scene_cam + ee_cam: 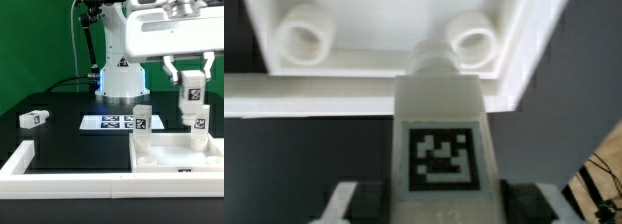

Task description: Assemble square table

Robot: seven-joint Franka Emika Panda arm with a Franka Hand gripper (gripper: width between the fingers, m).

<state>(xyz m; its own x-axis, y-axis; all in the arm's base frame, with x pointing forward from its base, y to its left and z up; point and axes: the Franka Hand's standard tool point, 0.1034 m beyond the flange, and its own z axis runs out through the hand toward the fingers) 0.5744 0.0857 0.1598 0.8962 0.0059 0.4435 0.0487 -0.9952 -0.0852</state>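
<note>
While the pincer (189, 88) clamps one leg (438, 110) over the slab (170, 158), a second leg (143, 118) stands at its corner; a third leg (33, 118) lies apart.

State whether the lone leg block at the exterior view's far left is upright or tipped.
Tipped: the leg block lies on its side on the black table, long axis level, tag showing.

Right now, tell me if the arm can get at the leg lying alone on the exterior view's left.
Probably not yet: the lone leg lies in the open, but the fingers are shut on a second leg.
</note>
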